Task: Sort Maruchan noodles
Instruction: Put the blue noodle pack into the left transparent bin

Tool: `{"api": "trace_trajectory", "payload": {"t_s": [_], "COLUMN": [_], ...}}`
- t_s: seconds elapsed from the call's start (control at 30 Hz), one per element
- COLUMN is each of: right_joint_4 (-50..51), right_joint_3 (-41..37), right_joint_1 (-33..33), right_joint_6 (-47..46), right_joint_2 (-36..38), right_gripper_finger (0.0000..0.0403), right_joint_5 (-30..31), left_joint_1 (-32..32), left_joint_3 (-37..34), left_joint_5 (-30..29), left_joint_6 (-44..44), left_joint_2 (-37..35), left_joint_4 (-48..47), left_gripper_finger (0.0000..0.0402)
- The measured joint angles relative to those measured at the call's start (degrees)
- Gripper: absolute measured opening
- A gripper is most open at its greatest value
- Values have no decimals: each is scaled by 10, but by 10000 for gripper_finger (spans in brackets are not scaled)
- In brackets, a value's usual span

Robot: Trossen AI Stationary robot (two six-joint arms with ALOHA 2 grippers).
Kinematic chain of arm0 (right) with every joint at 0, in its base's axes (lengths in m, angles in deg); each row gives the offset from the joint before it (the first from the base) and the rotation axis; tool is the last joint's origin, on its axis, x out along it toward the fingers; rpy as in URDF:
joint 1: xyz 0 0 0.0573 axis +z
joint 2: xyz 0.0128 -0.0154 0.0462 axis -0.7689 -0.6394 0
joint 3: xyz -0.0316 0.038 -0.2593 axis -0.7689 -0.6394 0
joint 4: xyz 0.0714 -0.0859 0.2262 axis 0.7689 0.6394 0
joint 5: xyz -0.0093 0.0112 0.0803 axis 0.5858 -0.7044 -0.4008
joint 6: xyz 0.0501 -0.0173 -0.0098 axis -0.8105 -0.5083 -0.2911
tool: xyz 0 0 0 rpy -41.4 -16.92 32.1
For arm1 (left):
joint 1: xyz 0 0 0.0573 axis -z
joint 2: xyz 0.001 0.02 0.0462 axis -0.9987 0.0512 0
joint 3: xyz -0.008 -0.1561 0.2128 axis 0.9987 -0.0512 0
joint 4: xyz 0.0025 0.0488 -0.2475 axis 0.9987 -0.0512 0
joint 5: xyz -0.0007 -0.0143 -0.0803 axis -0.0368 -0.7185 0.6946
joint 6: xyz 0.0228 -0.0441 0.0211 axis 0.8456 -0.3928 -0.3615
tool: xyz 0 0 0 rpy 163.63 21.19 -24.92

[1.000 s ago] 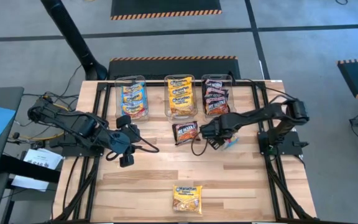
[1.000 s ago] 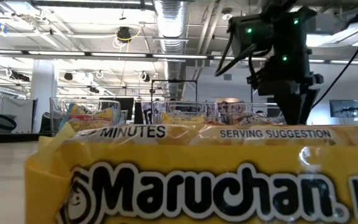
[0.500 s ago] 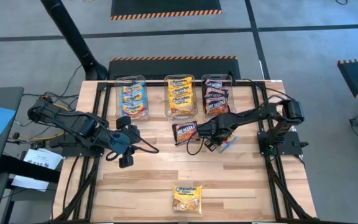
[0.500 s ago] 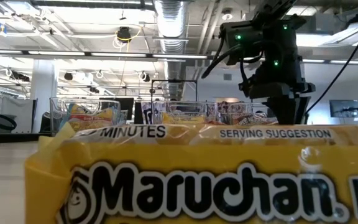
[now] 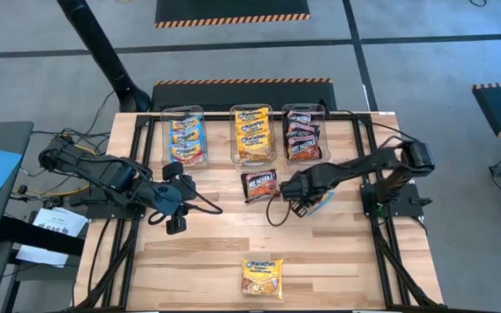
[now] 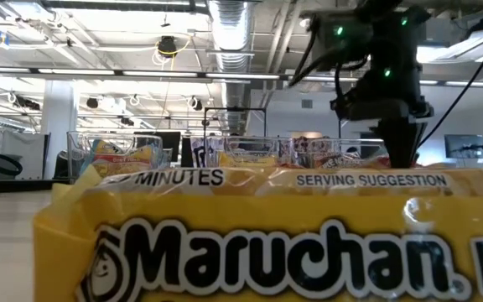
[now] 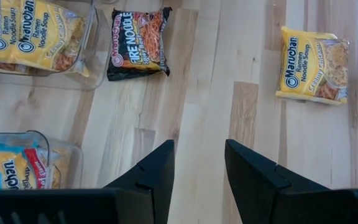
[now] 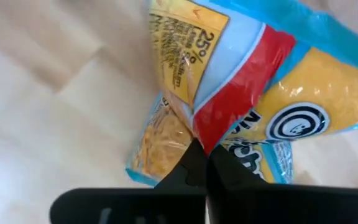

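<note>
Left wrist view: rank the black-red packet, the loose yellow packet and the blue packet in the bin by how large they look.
1. Black-red packet and loose yellow packet: look alike, no clear order.
2. Blue packet: smallest showing, but cut off by the picture's edge and the clear bin.

light blue packet mostly hidden under right gripper

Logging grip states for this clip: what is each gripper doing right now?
Left gripper: open, holding nothing, over bare table.
Right gripper: shut on the light blue packet, pinching its edge.
</note>
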Motion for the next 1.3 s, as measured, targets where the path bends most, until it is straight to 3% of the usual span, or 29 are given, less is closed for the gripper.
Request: {"api": "trace_trajectory", "payload": {"t_s": [0.33, 0.7, 1.07, 1.3], "right_joint_4": [-38, -135, -330, -450], "right_joint_3": [0, 1, 1, 2], "right_joint_1": [94, 180, 193, 185], "right_joint_6": [-37, -67, 81, 216], "right_joint_2": [62, 107, 103, 103], "right_gripper_finger": [4, 3, 3, 4], "right_joint_5": [8, 68, 75, 105], "left_joint_1": [-2, -26, -105, -180], "left_joint_3": [0, 0, 0, 0], "left_joint_5": [1, -1, 22, 45], "left_joint_6": [-65, -120, -171, -257], "left_joint_2": [0, 0, 0, 0], "left_joint_4": [-30, -65, -73, -29], "left_gripper_finger": [130, 131, 184, 188]}}
